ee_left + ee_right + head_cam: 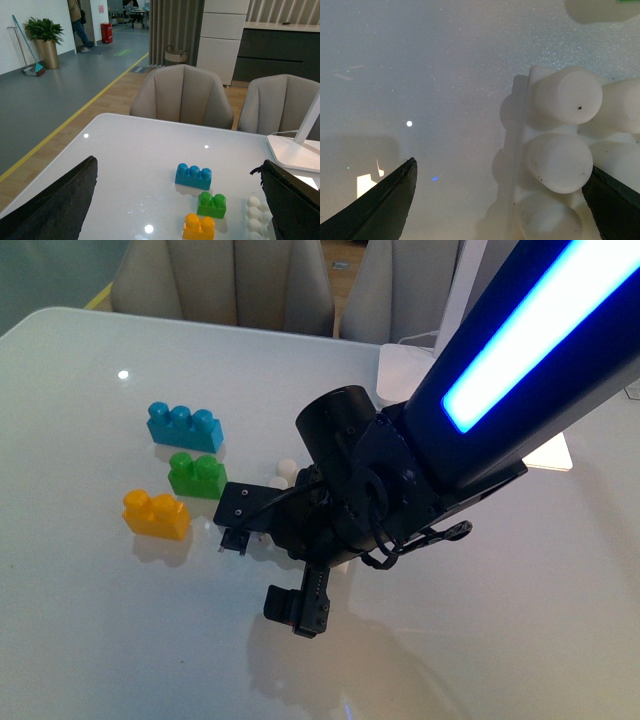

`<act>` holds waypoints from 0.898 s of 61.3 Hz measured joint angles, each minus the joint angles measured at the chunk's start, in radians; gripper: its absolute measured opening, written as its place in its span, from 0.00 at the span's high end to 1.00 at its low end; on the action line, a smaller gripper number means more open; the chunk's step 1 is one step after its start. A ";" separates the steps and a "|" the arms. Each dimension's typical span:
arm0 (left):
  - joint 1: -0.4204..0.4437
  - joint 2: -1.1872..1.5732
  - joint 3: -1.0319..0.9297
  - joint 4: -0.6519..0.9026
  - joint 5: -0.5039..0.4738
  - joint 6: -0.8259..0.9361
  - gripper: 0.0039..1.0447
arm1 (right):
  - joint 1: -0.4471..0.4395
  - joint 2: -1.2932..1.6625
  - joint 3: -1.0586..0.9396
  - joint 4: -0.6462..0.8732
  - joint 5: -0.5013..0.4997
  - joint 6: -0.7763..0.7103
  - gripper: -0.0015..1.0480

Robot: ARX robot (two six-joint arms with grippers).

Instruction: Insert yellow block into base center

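Yellow two-stud plastic brick (156,515) lies free; right fingers (380,210), wide and empty over white studded base (555,165), should straddle the brick's flat sides.

The right arm (400,480) hides most of the base (287,469); perhaps two studs show. The left wrist view's edge clips the yellow block (199,226) at its bottom.
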 joint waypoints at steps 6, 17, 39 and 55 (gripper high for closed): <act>0.000 0.000 0.000 0.000 0.000 0.000 0.07 | -0.006 0.000 0.001 0.012 -0.005 0.011 0.08; 0.000 0.000 0.000 0.000 0.000 0.000 0.07 | -0.008 -0.006 0.009 0.015 -0.007 0.036 0.08; 0.000 0.000 0.000 0.000 0.000 0.000 0.07 | -0.002 -0.062 0.010 0.010 -0.023 0.044 0.08; 0.000 0.000 0.000 0.000 0.000 0.000 0.07 | -0.001 -0.130 -0.045 0.063 -0.041 0.076 0.08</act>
